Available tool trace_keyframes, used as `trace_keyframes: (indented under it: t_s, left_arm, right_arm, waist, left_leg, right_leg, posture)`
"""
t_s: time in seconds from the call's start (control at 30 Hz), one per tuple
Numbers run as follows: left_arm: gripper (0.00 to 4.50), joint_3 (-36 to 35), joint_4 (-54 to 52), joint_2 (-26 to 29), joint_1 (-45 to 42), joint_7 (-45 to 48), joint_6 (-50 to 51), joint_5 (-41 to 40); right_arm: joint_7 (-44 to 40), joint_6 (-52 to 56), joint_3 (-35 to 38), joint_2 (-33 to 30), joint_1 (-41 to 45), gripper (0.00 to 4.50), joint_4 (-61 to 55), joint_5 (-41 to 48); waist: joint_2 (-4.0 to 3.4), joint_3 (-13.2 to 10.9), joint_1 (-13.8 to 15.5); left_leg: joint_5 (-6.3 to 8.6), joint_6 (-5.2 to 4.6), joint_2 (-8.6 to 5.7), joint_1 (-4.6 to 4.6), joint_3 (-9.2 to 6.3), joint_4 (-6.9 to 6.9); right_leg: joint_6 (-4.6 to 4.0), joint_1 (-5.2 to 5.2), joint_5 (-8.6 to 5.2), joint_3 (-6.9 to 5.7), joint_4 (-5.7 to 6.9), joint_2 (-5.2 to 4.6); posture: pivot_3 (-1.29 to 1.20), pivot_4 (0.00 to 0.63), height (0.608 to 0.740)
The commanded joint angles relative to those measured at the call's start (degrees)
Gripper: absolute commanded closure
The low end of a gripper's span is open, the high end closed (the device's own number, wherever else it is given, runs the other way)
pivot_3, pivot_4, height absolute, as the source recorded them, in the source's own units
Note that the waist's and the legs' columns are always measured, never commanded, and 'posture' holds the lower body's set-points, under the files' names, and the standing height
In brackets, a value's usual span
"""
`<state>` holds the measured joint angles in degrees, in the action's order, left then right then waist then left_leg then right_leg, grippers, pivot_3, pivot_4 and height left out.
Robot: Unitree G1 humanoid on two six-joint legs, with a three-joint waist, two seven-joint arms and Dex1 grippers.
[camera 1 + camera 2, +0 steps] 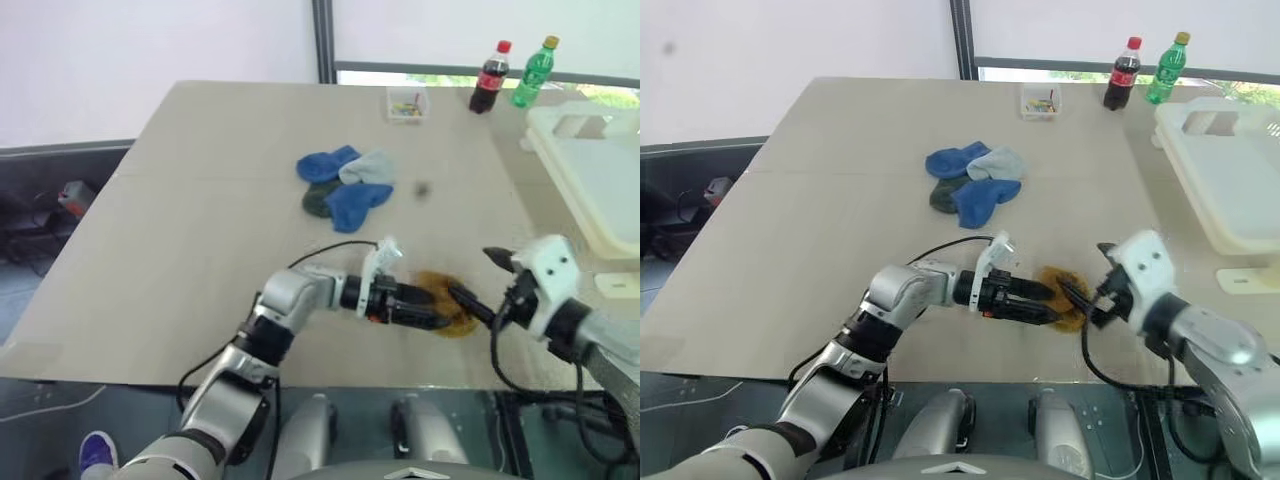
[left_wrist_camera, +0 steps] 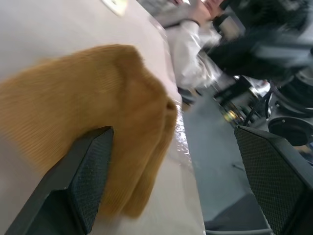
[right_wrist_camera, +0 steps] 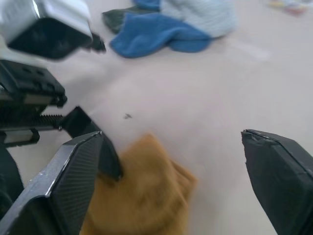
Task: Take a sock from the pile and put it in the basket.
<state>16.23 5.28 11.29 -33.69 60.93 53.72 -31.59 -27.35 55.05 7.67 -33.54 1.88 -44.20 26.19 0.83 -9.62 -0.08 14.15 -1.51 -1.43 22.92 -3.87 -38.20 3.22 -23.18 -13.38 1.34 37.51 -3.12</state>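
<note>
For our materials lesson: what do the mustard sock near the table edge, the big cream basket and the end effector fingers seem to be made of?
Mustard sock: knitted fabric, soft and matte; fine ribbing shows.
Basket: likely moulded plastic, smooth with a slight sheen and a thick rounded rim.
Fingers of the right end effector: black, probably hard plastic; pads carry a fine grid texture.

Mustard-yellow ribbed knit sock [image 2: 98,98], heap of blue, dark green and pale grey short socks [image 1: 345,185], plain beige counter [image 1: 180,220], cream-white rectangular plastic basket [image 1: 590,170], black left end effector [image 1: 440,312], white-cased right end effector [image 1: 480,285], red-capped dark cola bottle [image 1: 489,78], green plastic bottle [image 1: 534,73]
</note>
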Motion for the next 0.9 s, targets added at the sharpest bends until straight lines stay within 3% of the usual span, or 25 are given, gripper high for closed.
trace_keyframes:
  t_s: [0.03,0.3,0.6,0.77,0.87,0.9]
  left_arm:
    - [0.26,-2.82,-6.91,1.11,0.88,-0.80,0.99,-3.16]
    - [0.26,-3.80,-18.16,12.92,9.46,0.58,-9.87,0.88]
    - [0.26,-8.18,-22.35,21.63,16.50,3.39,-23.57,4.32]
    - [0.26,-8.91,-22.61,23.73,17.72,4.78,-27.58,4.00]
    - [0.26,-8.48,-22.34,23.15,17.94,4.13,-28.94,4.29]
    - [0.26,-8.37,-22.30,22.87,17.95,3.87,-29.25,4.33]
  right_arm:
    - [0.86,1.49,-3.35,-0.54,0.63,0.02,3.83,-1.06]
    - [-3.25,0.17,-10.40,-7.63,-2.75,0.02,10.00,-3.83]
    - [-5.32,2.74,-13.49,-10.63,-1.27,0.02,15.92,-4.34]
    - [-5.35,4.87,-10.92,-11.55,-0.82,0.02,16.28,-3.42]
    - [-5.71,5.34,-13.59,-12.65,-0.63,0.02,17.21,-4.36]
    - [-5.69,5.61,-14.31,-12.76,-0.49,0.26,17.44,-4.43]
  waist:
    - [0.00,0.00,0.46]
    - [-0.07,0.02,0.55]
    - [-0.03,0.09,0.76]
    - [0.03,0.14,1.10]
    - [0.03,0.15,1.11]
    - [0.06,0.17,1.11]
  left_leg:
    - [0.01,-0.01,0.00,0.01,0.01,-0.01]
    - [0.03,-0.05,0.03,-0.04,0.17,0.16]
    - [0.05,-0.08,0.09,-0.12,0.13,0.18]
    - [0.07,-0.11,0.07,-0.17,-0.01,0.21]
    - [0.11,-0.19,0.02,-0.18,0.00,0.19]
    - [0.13,-0.21,0.01,-0.18,0.00,0.19]
  right_leg:
    - [0.00,0.00,0.00,0.00,0.00,-0.01]
    - [-0.02,-0.08,-0.01,0.14,-0.09,-0.01]
    - [-0.24,0.12,-0.14,0.05,-0.40,0.01]
    - [-0.24,0.37,-0.13,-0.11,-0.68,-0.03]
    - [-0.24,0.43,-0.13,-0.11,-0.74,-0.12]
    - [-0.24,0.44,-0.13,-0.11,-0.76,-0.14]
  posture:
    - [0.00,0.150,0.740]
    - [0.00,0.150,0.740]
    - [0.00,0.150,0.740]
    - [0.00,0.150,0.740]
    - [0.00,0.150,0.740]
    - [0.00,0.150,0.740]
